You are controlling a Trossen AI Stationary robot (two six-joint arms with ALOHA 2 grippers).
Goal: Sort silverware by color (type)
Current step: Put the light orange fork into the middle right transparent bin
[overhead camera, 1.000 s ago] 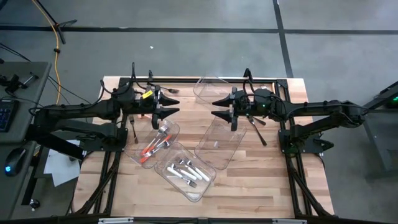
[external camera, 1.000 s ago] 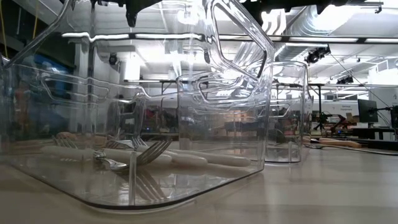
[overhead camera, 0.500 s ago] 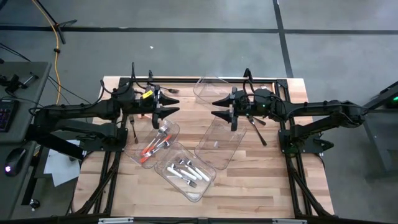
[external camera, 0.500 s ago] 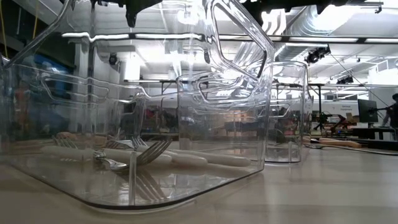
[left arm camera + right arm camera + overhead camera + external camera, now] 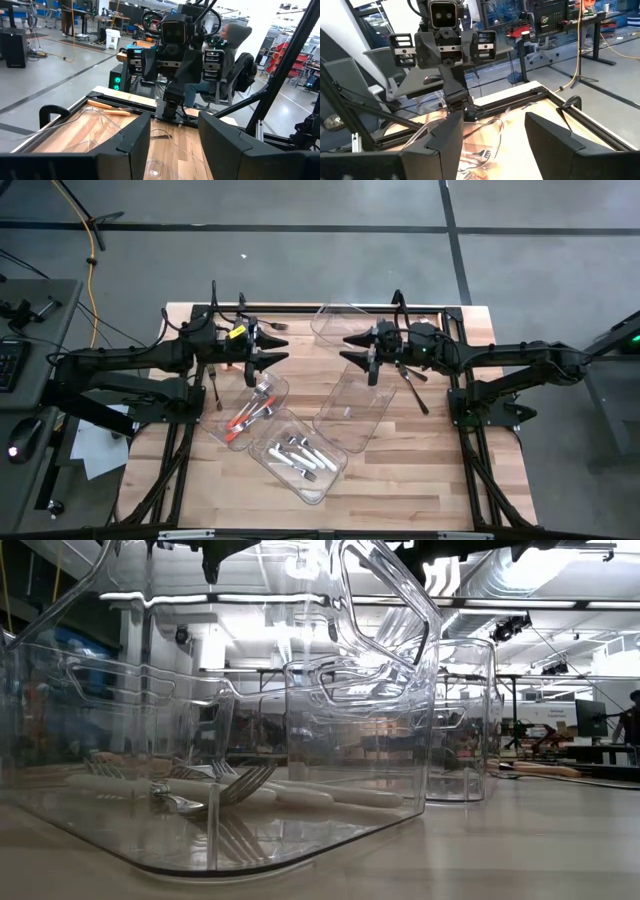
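Four clear bins point(image 5: 352, 410) on worktop point(image 5: 420, 470), white-handled silverware point(image 5: 298, 455) in one, orange-handled silverware point(image 5: 248, 415) in another, left claw point(image 5: 270, 348) and right claw point(image 5: 355, 350) both hung part open, empty.

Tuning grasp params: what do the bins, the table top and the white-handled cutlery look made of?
Bins: clear, glossy rigid plastic, see-through with sharp reflections. Table top: light wood in glued strips, matte, looks like butcher block. White-handled cutlery: shiny silver heads, likely metal; handles look like plastic, though that is hard to confirm.
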